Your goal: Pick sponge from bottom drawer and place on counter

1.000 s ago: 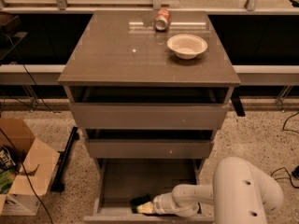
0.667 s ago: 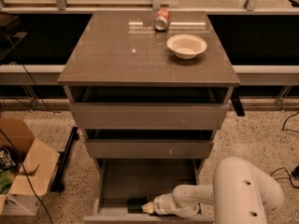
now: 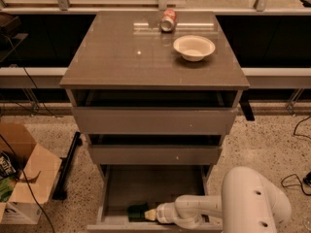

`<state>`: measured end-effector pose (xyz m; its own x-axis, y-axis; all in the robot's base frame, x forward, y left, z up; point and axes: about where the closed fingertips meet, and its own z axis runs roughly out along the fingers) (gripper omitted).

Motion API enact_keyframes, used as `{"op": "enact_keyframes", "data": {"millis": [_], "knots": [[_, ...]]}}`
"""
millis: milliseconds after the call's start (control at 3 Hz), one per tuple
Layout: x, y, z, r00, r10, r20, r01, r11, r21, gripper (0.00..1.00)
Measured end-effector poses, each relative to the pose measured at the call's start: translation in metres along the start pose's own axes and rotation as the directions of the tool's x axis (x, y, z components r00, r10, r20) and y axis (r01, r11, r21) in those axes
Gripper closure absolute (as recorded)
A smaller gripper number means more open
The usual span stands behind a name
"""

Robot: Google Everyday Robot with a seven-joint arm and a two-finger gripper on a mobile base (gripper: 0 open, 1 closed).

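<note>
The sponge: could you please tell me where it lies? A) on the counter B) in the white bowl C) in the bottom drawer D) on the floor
C: the sponge lies at the front of the open bottom drawer, with the end effector right beside it down in that drawer.

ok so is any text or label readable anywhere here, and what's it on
None can be read.
red can on the counter: markings too blurred.
dark item in the cardboard box: pale lettering, too blurred.
tool, next to the sponge in the bottom drawer: no markings show.
</note>
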<state>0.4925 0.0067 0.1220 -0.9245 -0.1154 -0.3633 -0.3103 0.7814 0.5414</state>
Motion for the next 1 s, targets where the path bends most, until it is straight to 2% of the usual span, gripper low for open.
{"op": "enact_keyframes", "data": {"millis": [333,667,1000], "knots": [[-0.027,0.015,-0.018,0.999,-0.029,0.044,0.029,0.9996,-0.006,1.00],[-0.068,0.037,-0.053,0.989,-0.083,0.125,0.089,0.9952,-0.041,1.00],[-0.090,0.056,-0.093,0.971,-0.135,0.197,0.151,0.9863,-0.067,1.00]]}}
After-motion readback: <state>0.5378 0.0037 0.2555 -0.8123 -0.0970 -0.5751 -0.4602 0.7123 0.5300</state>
